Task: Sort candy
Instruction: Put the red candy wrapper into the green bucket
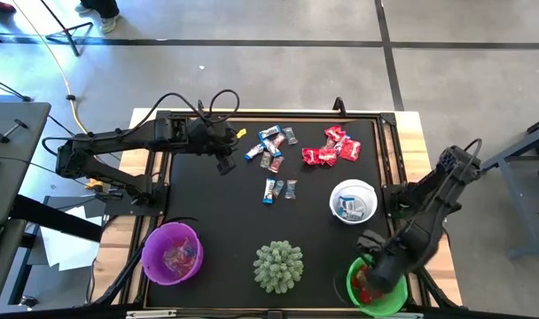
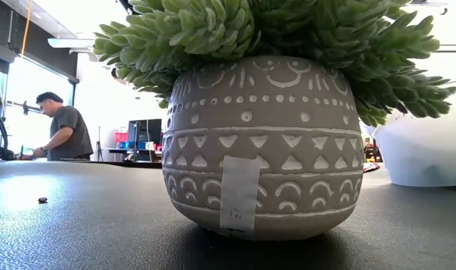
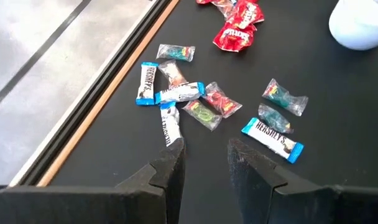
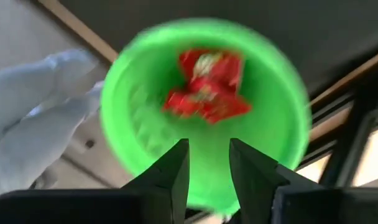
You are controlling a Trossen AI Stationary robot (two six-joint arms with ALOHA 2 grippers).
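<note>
High view: small shiny wrapped candy [image 1: 278, 151] lies scattered mid-mat; red pieces sit in the green plastic bowl [image 1: 389, 301] under the right gripper [image 1: 382, 282].
Low view: mostly a grey patterned plant pot [image 2: 258, 146]; no candy.
Left wrist view: left gripper [image 3: 206, 163], jaws parted and empty, well above a blue-and-white bar [image 3: 170, 121]. Light, crinkly, slippery; pinch across the middle.
Right wrist view: jaws slightly apart, empty, above the bowl's red candy [image 4: 204, 87].

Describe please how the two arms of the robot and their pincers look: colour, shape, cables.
Both arms are dark, nearly black, built of jointed tubular segments. Black cables loop in arcs above the left arm, and a thin looped cable rises from the right arm. The left pincer and the right pincer each end in two flat, dark, blocky fingers with stepped inner edges. No markings are visible.
</note>
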